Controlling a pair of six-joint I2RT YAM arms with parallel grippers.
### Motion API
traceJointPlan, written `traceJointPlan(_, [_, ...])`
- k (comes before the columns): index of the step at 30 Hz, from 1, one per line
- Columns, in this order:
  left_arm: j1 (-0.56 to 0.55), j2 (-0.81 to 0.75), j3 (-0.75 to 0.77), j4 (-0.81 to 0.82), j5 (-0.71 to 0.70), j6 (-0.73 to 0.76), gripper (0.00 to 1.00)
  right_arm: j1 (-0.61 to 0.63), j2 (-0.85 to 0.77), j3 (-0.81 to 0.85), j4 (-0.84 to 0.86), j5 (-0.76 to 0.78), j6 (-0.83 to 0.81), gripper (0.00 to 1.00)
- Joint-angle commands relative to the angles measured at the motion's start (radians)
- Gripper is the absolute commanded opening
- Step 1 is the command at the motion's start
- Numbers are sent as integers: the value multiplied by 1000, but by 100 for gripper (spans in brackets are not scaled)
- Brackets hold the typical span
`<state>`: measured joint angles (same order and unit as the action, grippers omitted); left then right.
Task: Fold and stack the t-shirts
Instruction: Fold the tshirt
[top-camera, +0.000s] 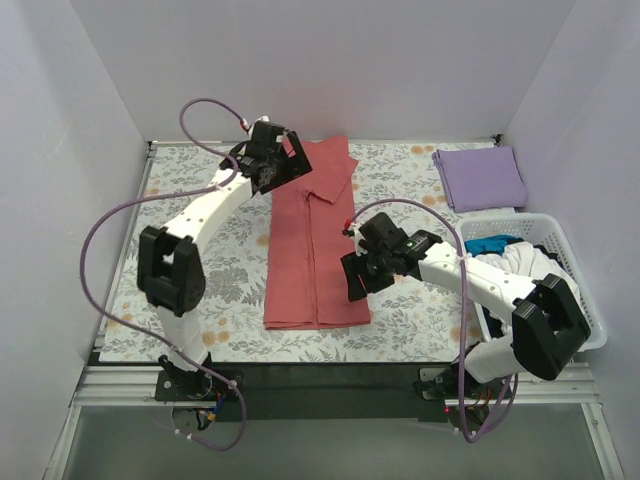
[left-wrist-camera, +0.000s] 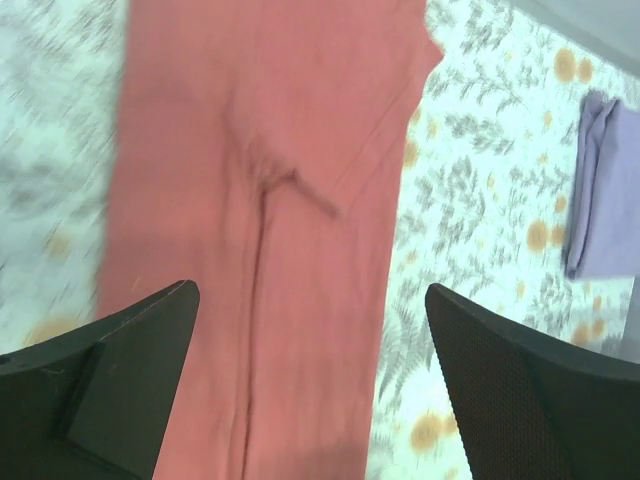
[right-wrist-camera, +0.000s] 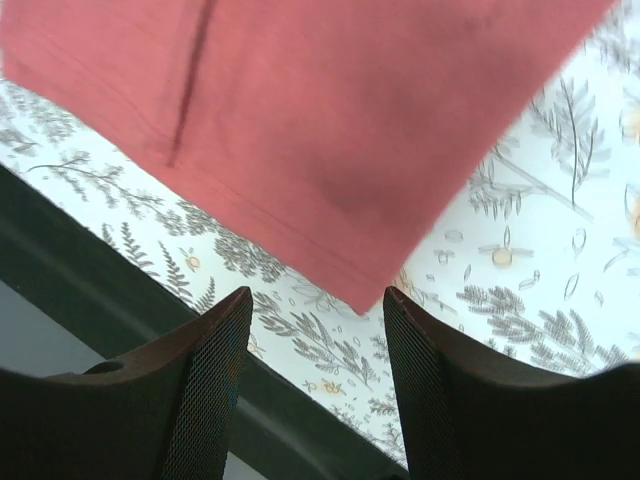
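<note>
Both claws apart, nothing held: my L gripper (left-wrist-camera: 310, 290) over salmon tee (top-camera: 310, 250) sleeve end, R gripper (right-wrist-camera: 316, 295) above its near-right corner; lavender tee (top-camera: 480, 178) folded far right.

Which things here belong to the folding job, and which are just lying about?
Job: red t-shirt, partly folded lengthwise; purple t-shirt, folded.
Lying about: floral table cloth; white basket holding garments.
</note>
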<state>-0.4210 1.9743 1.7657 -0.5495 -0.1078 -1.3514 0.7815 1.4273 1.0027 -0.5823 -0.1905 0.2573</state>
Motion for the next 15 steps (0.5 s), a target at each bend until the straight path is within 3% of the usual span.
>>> traceJointPlan(1, [-1, -232, -213, -85, -41, -29, 96, -10, -62, -74, 15, 72, 126, 62])
traceJointPlan(7, [-15, -509, -657, -174, -3, -14, 96, -16, -131, -213, 100, 89, 239, 60])
traceJointPlan(11, [-27, -644, -843, -245, 83, -38, 95, -30, -174, -253, 127, 125, 253, 69])
traceJointPlan(15, [-38, -739, -948, -265, 150, -80, 91, -31, -125, -236, 128, 94, 254, 66])
